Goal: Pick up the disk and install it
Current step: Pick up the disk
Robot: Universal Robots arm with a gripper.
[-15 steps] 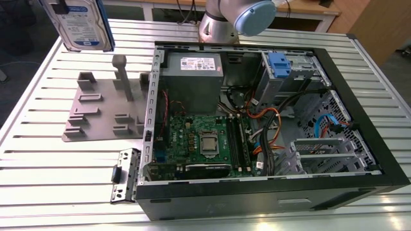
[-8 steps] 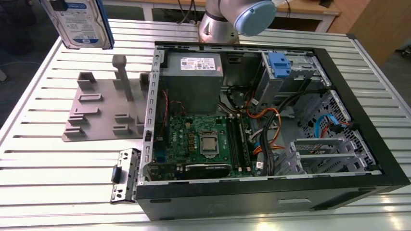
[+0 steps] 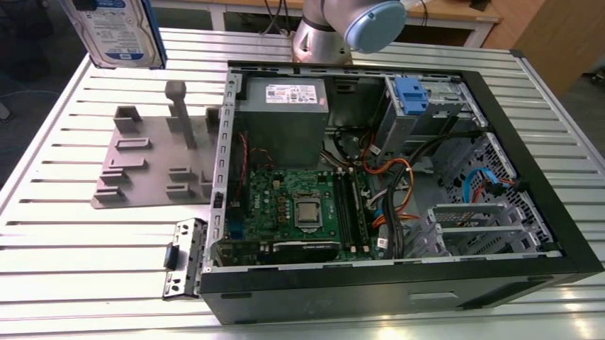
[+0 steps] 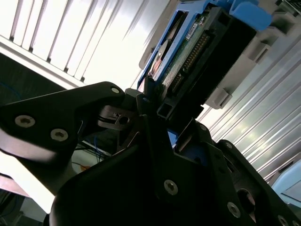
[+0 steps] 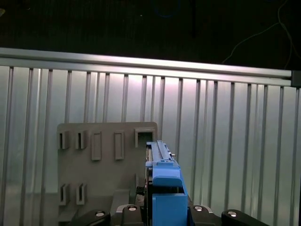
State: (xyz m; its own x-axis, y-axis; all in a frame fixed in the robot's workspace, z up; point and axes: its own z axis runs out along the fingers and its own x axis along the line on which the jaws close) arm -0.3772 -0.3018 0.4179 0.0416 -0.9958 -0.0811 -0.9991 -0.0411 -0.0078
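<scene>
The disk (image 3: pixel 115 30) is a silver hard drive with a blue-and-white label and blue rails. It hangs upright at the exterior view's top left, lifted above the slatted table and apart from the grey holder plate (image 3: pixel 156 159). In the second wrist view my gripper (image 4: pixel 157 101) has its black fingers (image 4: pixel 141 106) clamped on one end of the disk (image 4: pixel 197 42). In the first wrist view the disk (image 5: pixel 162 181) stands edge-on between the finger mounts of the gripper (image 5: pixel 162 214), above the holder plate (image 5: pixel 106 160).
An open computer case (image 3: pixel 529 184) lies on the table at the exterior view's right. It holds a grey power-supply box (image 3: pixel 282 113), a motherboard (image 3: pixel 293 205) and a metal drive cage with a blue tab (image 3: pixel 409 92). A small bracket (image 3: pixel 184 258) lies beside the case. The arm's base (image 3: pixel 326 32) stands behind it.
</scene>
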